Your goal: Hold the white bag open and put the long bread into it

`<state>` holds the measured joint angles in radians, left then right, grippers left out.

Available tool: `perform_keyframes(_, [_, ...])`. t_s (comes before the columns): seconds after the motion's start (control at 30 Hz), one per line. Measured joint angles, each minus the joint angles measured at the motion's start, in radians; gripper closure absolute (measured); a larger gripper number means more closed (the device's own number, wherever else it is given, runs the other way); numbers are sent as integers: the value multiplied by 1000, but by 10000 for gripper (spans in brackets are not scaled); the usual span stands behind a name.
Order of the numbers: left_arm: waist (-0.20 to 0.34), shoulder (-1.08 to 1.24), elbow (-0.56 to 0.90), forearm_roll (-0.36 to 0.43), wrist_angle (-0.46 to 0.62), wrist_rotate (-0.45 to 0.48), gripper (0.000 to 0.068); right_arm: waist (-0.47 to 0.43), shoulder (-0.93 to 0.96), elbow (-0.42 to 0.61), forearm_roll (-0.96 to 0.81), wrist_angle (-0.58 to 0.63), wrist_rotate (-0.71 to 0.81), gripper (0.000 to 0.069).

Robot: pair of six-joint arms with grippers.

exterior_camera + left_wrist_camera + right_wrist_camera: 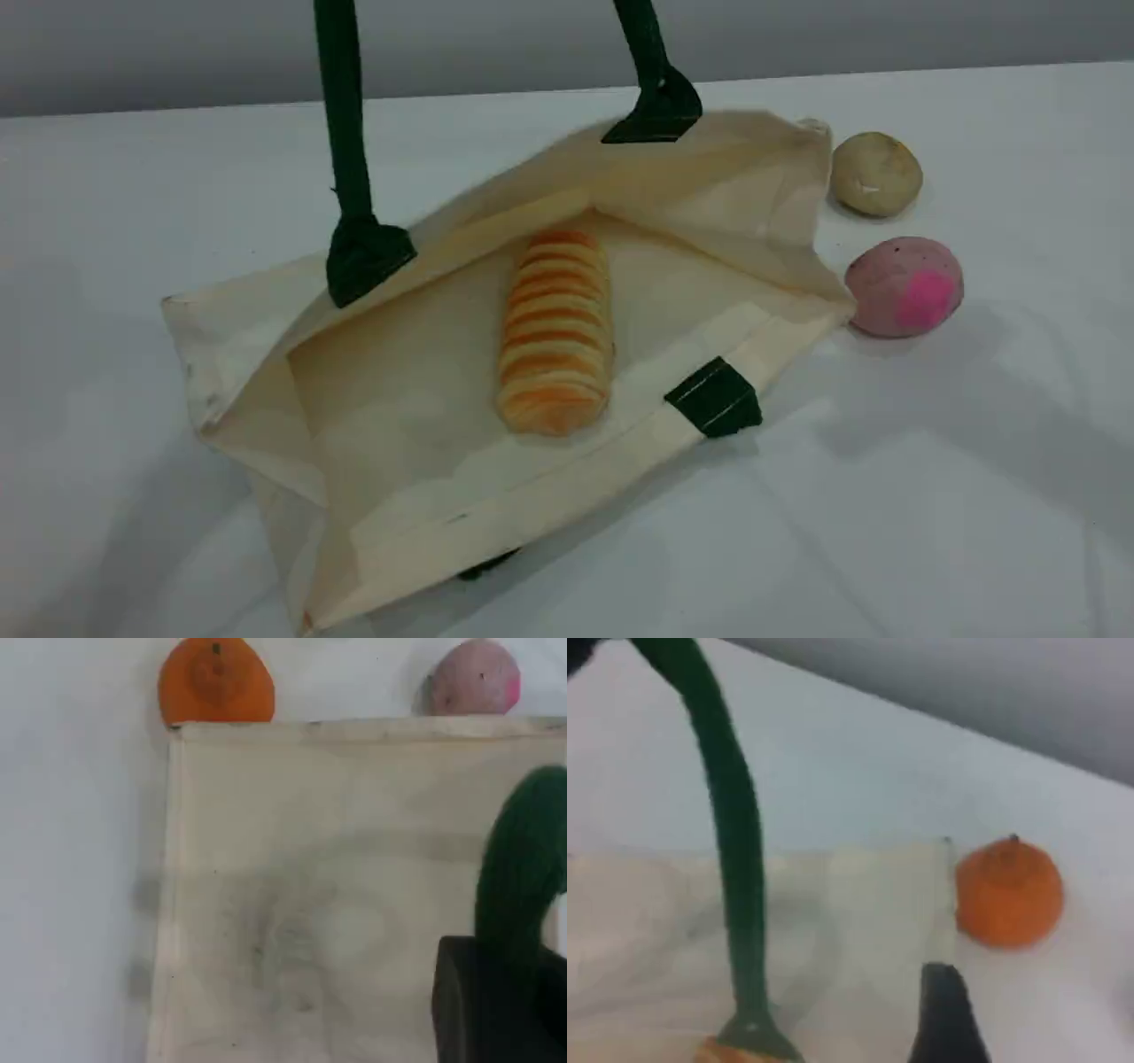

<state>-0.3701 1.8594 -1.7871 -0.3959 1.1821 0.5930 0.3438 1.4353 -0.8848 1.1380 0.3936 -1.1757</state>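
Observation:
The white bag (567, 478) lies on the table with its mouth held open toward the camera. The long bread (555, 344) rests inside it, lengthwise on the lower wall. The bag's far green handle (341, 133) rises taut out of the top edge, and neither gripper shows in the scene view. In the left wrist view the left gripper's dark fingertip (496, 1001) sits against that handle (523, 859), shut on it, above the bag's wall (310, 859). In the right wrist view one fingertip (943, 1019) hovers over the bag (859, 904), right of the handle (731, 815), touching nothing that I can see.
A round beige bun (875, 174) and a pink-spotted bun (904, 285) lie just right of the bag. An orange round fruit (1007, 890) sits against the bag's far corner. The bag's near handle patch (713, 396) lies flat on the front rim.

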Motion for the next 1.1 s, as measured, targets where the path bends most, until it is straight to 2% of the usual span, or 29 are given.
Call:
perform_keyframes(0.23, [0,27,53,-3,-24,0,568,-130,-25,-5,-72,72,99,275])
perform_keyframes(0.43, [0,26,95,0,-83,3,498,-235,-44,-70,-163,171,194,276])
perform_keyframes(0.7, [0,24,101,7,-71,8,361,-239,-50,-80,-227,196,255,276])
perform_keyframes(0.83, [0,24,114,47,-72,7,315,-239,-51,-80,-266,196,270,276])
perform_keyframes(1.1, [0,18,220,59,-173,-2,244,-239,-51,-80,-388,188,374,277])
